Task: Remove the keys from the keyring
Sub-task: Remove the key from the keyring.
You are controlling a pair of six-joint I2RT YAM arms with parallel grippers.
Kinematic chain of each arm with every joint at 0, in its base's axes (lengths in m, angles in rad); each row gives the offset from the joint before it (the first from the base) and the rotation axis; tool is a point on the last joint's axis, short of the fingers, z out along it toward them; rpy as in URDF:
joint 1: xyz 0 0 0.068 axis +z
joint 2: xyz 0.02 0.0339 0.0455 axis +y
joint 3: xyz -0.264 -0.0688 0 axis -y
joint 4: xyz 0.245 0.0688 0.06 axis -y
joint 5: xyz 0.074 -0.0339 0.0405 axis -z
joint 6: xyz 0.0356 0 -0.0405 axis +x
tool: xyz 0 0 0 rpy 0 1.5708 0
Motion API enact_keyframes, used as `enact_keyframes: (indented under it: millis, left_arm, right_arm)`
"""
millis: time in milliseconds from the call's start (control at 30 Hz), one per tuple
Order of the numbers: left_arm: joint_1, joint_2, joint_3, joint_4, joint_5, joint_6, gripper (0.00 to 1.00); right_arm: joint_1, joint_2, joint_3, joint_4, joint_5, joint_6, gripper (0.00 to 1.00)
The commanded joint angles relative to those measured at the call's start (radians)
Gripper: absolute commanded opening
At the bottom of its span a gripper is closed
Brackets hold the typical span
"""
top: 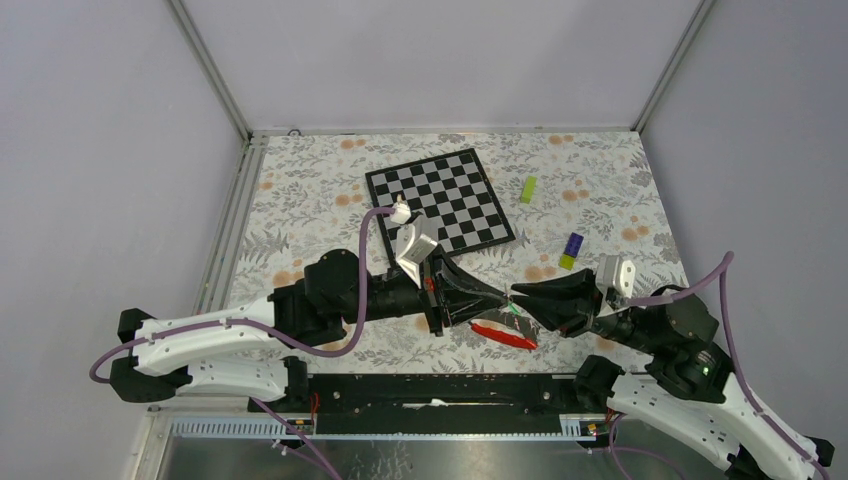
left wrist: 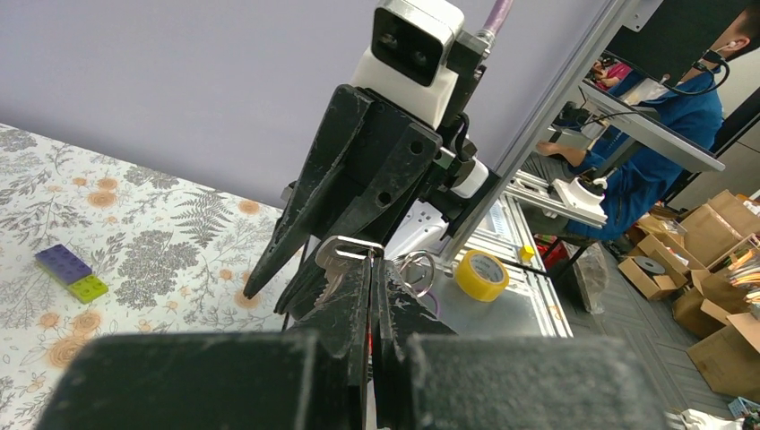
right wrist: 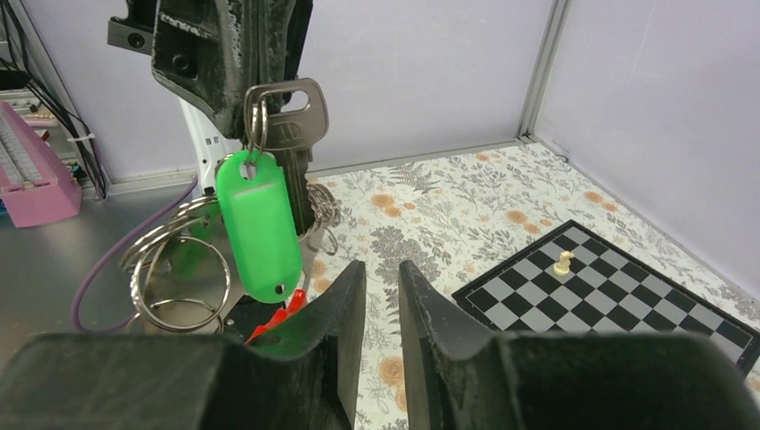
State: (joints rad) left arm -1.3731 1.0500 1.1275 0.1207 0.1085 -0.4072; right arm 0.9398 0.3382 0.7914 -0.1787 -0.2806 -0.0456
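Observation:
My left gripper is shut on the keyring and holds it up above the table. From the ring hang a silvery key, a green plastic tag, several larger loose rings and a red strap. In the left wrist view the key lies at the tips of my shut left gripper, with a ring beside it. My right gripper faces the bunch, just below and right of it. Its fingers stand a narrow gap apart with nothing between them.
A chessboard lies at the back middle with a small white pawn on it. A lime-green block and a purple-and-yellow block lie to its right. A yellow tape roll sits on the metal base plate.

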Motion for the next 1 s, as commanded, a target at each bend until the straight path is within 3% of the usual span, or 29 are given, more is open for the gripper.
enact_keyframes:
  millis: [0,233,533,967]
  left_arm:
    - [0.002,-0.021,0.046,0.057,0.033,0.014,0.00]
    - [0.002,-0.032,0.037,0.053,0.012,0.017,0.00]
    - [0.002,-0.052,0.024,0.053,-0.028,0.025,0.00]
    - [0.002,-0.042,0.033,0.052,-0.027,0.028,0.00]
  right_arm:
    - [0.001,0.009,-0.023,0.144,-0.019,0.063,0.27]
    - [0.001,-0.015,0.006,0.153,-0.092,0.072,0.30]
    - [0.001,-0.009,0.066,0.032,-0.201,0.078,0.29]
    - [0.001,-0.023,0.009,0.111,-0.248,0.123,0.16]
